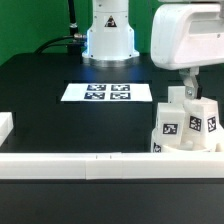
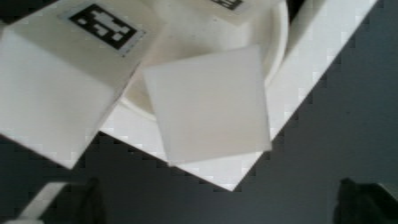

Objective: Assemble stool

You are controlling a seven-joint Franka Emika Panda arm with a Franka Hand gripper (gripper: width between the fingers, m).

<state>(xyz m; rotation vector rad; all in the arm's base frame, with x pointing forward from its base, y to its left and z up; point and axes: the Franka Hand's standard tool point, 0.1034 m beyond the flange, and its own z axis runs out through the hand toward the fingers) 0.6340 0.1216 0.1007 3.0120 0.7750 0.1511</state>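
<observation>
The stool's white tagged parts stand bunched together at the exterior view's right, against the front rail. Two of these blocky legs [image 1: 170, 122] [image 1: 200, 118] show black-and-white tags. I can see the round seat at the base of the bunch. My gripper [image 1: 188, 88] hangs just above the bunch, under the big white hand. In the wrist view a plain white leg face [image 2: 205, 105] and a tagged leg [image 2: 80, 60] fill most of the picture. My gripper [image 2: 210, 205] is open there: its dark fingertips [image 2: 50, 203] stand far apart with only dark table between them. Nothing is held.
A long white rail [image 1: 90, 165] runs along the table's front edge, with a short rail piece [image 1: 5, 125] at the exterior view's left. The marker board [image 1: 108, 92] lies flat mid-table in front of the arm's base [image 1: 108, 35]. The table top is black.
</observation>
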